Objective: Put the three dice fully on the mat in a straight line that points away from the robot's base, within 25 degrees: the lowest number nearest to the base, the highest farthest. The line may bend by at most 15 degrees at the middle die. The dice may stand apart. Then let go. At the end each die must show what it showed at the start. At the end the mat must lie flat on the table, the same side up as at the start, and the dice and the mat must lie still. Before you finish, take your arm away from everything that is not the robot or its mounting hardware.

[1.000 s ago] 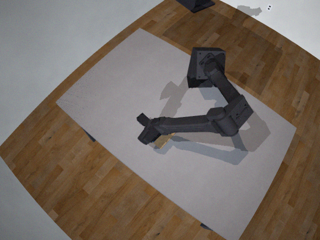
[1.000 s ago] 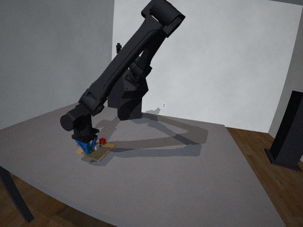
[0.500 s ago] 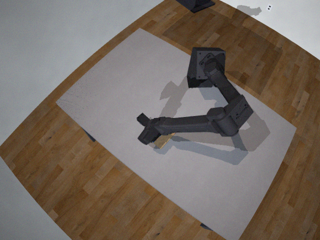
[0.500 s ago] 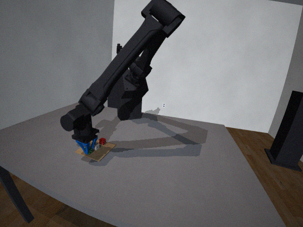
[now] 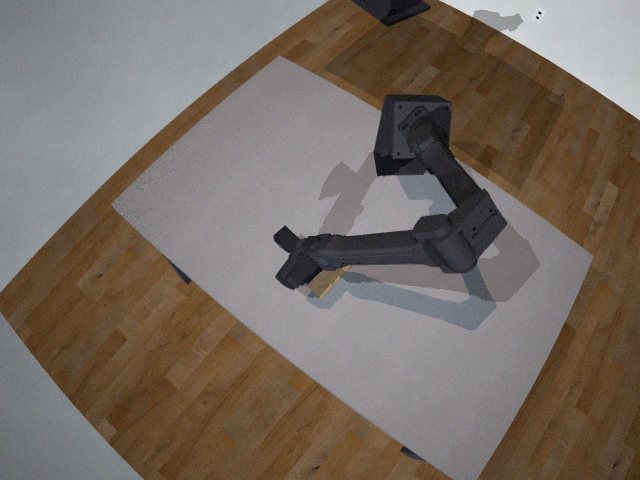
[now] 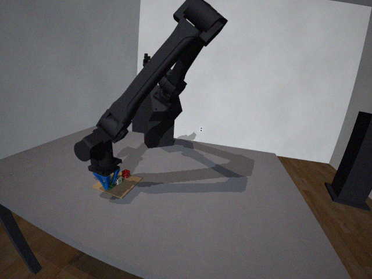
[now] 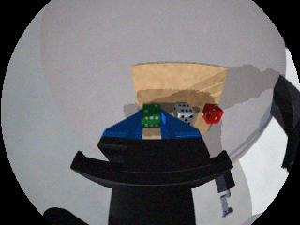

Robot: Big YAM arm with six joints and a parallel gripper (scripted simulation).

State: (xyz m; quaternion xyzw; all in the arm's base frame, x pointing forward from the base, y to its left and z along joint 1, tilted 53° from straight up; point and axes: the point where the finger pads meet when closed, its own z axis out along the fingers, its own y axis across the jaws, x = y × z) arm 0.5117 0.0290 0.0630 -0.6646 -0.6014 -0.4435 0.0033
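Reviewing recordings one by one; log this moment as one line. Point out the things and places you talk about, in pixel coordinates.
gripper (image 6: 110, 185) (image 7: 151, 112): shut on green die (image 6: 110, 186) (image 7: 151, 112) | tan mat (image 5: 328, 283) (image 6: 126, 188) (image 7: 164, 77): beneath | white die (image 6: 119, 180) (image 7: 184, 112): between green die and red die (image 6: 125, 173) (image 7: 212, 113)

Dice (image 6: 118, 180) (image 7: 184, 112) in row on mat (image 6: 127, 187) (image 7: 180, 77).

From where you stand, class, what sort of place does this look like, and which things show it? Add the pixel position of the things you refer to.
Probably a robotics workspace: a jointed black arm (image 5: 377, 250) (image 6: 156, 72) over a grey table (image 5: 392, 351) (image 6: 210, 228), and a plain room with a wall socket (image 5: 538, 14) (image 6: 201, 129).
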